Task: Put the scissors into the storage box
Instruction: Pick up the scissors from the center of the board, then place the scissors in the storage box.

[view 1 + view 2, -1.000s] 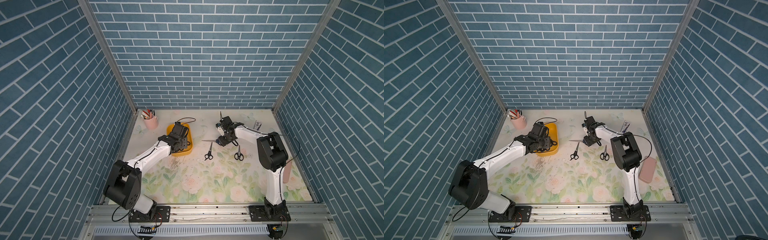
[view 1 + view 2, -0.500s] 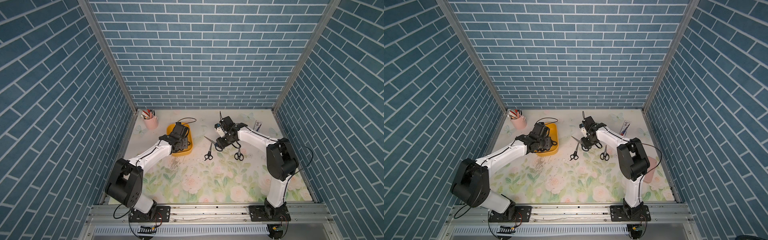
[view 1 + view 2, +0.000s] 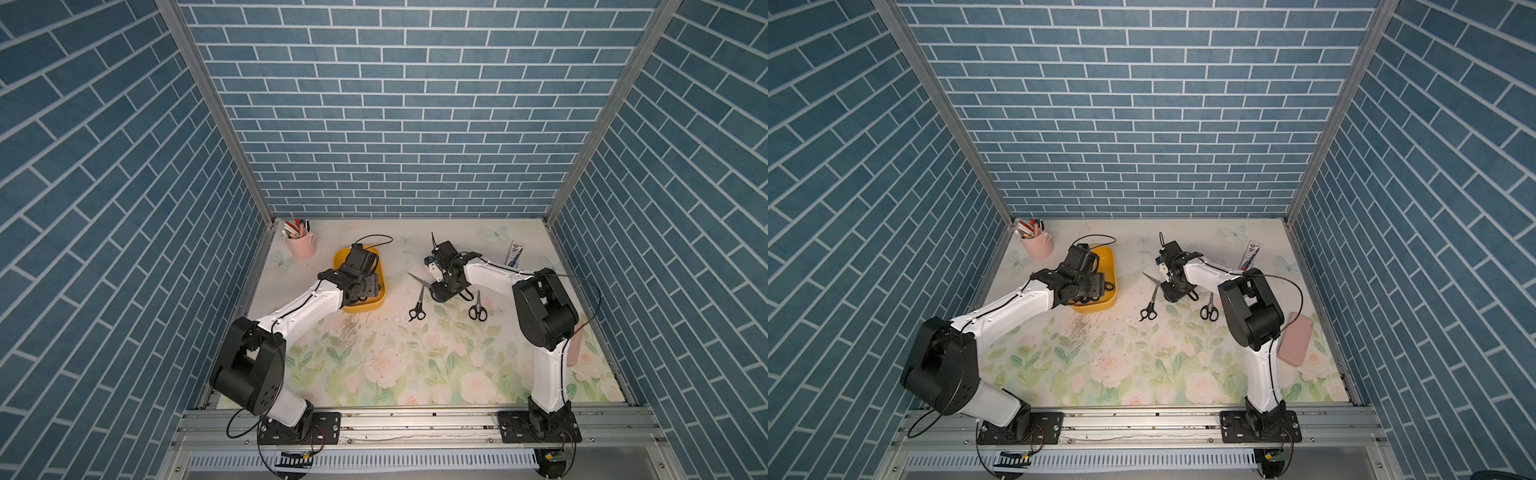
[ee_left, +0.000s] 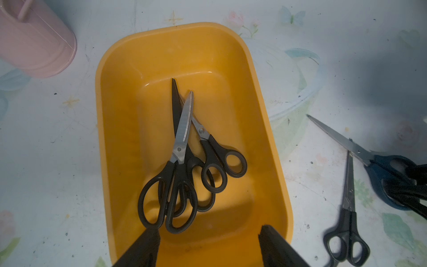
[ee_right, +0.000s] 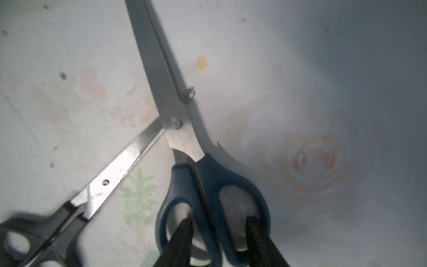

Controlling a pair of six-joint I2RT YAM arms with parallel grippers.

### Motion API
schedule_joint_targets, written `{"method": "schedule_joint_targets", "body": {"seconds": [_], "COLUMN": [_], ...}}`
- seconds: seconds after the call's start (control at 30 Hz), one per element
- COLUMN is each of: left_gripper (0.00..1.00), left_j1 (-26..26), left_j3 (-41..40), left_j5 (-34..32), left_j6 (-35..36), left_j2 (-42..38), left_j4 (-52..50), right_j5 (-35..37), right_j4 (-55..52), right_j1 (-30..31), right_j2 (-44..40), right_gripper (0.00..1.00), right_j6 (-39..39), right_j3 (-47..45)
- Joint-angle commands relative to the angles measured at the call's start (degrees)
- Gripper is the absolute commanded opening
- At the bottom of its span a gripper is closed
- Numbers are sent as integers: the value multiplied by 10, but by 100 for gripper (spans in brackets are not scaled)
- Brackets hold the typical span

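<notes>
Since one second ago the blue-handled scissors (image 3: 419, 281) have turned on the mat: their blade pointed sideways toward the storage box (image 3: 360, 308), and now it slants partly toward the back wall. The left gripper (image 4: 209, 245) hangs over the box as before.

In the right wrist view the right gripper (image 5: 218, 223) stands low over the blue handle. Its fingers (image 5: 179, 242) are narrow, one in each loop, with the two middle bars between them; we cannot tell if they already press. The left gripper's fingers are wide apart and hold nothing. Three black-handled scissors (image 4: 182, 148) lie inside the box. Outside remain the blue pair, a long black pair (image 3: 417, 311) whose blade tip lies under the blue blade, and a small black pair (image 3: 478, 308) just beside the right gripper.

We judge that the step in hand is grasping the blue pair. To do it well, we should close firmly on the middle bars and lift straight up, so the blue blade does not drag the black pair below. The left gripper should leave the box first, and we should turn the blade along the box's long side before we release.
</notes>
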Motion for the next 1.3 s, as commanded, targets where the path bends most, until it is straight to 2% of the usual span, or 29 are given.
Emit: {"method": "schedule_joint_targets", "body": {"seconds": [0.0, 0.07, 0.1, 0.17, 0.27, 0.53, 0.67, 0.8, 1.03, 1.13, 1.27], "left_gripper": [74, 74, 74, 74, 75, 77, 81, 86, 93, 93, 94], "left_j1": [-4, -4, -4, -4, -4, -3, 8, 42, 112, 126, 127], "left_j3": [-1, -2, -3, -3, -5, -27, -48, -80, -157, -168, -167], "left_j5": [-1, -2, -3, -6, -14, -17, -69, -72, -59, -51, -50], "left_j6": [1, 1, 0, 0, -3, -18, -58, -83, -98, -88, -74], "left_j2": [-13, -18, -22, -32, -47, -63, -95, -147, -237, -243, -244], "left_j4": [-9, -9, -7, -4, 2, 28, 28, 42, 60, 43, 23], "right_j5": [20, 15, 11, 4, 7, -14, -46, -77, -133, -131, -103], "right_j4": [5, 7, 10, 11, 11, -1, -15, -25, -45, -62, -93], "right_j1": [3, 5, 6, 7, 7, 9, 24, 67, 153, 185, 195], "right_j2": [24, 27, 25, 21, 11, -41, -74, -81, 20, 97, 195], "right_gripper": [33, 24, 16, 6, 0, 0, 0, 0, 0, 0, 0], "right_j6": [-21, -21, -21, -17, -4, 52, 80, 99, 142, 168, 240], "right_j3": [-14, -23, -31, -43, -62, -44, 14, 86, 249, 343, 458]}}
